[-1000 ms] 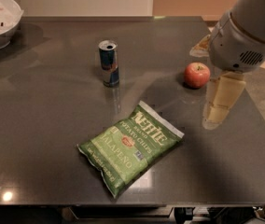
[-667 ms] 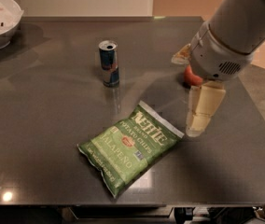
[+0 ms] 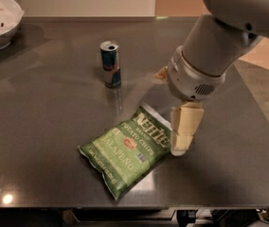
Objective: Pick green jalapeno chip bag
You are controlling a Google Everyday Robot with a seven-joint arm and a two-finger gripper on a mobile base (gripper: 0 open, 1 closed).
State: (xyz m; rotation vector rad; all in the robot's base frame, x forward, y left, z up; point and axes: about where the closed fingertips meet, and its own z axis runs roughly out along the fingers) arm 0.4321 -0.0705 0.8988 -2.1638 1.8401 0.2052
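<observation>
Gripper (image 3: 180,147) hangs just right of the green jalapeno chip bag (image 3: 127,148), jaws open. Looks like the approach step; next it needs to straddle the bag's edge.

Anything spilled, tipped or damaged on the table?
Nothing stands out. The green jalapeno chip bag lies flat and intact, the can stands upright, the bowl sits far left. The hand is at the bag's right edge.

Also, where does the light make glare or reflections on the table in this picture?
Camera view: a small bright glare spot sits on the table near the picture's lower left corner; the can casts a faint reflection toward the chip bag; the gripper hangs at the bag's right edge.
</observation>
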